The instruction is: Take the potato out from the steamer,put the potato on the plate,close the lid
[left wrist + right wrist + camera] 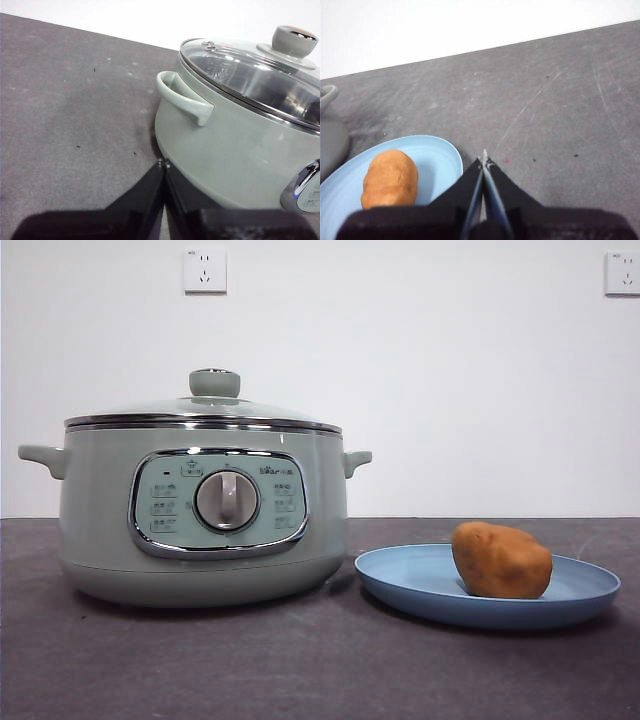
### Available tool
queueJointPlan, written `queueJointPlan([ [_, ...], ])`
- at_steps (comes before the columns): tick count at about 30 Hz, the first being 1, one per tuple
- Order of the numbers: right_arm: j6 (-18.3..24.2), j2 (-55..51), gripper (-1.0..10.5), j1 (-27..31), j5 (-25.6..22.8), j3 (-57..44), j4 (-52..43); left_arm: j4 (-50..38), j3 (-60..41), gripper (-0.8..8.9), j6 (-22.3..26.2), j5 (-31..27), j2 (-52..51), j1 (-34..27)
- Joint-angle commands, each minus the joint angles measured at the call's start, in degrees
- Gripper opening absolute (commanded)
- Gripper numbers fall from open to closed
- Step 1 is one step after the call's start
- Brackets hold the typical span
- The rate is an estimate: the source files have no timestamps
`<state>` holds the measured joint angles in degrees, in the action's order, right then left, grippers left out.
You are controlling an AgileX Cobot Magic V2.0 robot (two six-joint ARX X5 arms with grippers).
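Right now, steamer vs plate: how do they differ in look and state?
The steamer is a tall, deep sage-green pot; the plate is shallow, flat and light blue. The steamer is closed, with the glass lid seated on its rim; the plate is open and carries the potato. The steamer has side handles and a dial panel; the plate is plain. Both are round and rest side by side on the grey table.
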<state>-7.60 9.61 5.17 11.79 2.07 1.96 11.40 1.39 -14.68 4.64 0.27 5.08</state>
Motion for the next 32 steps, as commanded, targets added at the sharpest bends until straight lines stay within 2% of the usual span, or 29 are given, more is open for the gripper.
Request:
queueJointPlan([
  [1, -0.55, -1.79, 0.0, 0.02, -0.33, -1.73, -0.24, 0.20, -0.70, -0.04, -0.35, -0.11, -0.07, -0.17],
  [8, -0.66, -7.41, 0.0, 0.00, -3.10, -1.73, 8.11, 0.20, -0.70, -0.04, -0.35, -0.11, -0.07, -0.17],
  [32, -0.70, -8.48, 0.0, 0.02, -3.17, -1.73, 7.56, 0.20, -0.70, -0.04, -0.35, -0.09, -0.07, -0.20],
])
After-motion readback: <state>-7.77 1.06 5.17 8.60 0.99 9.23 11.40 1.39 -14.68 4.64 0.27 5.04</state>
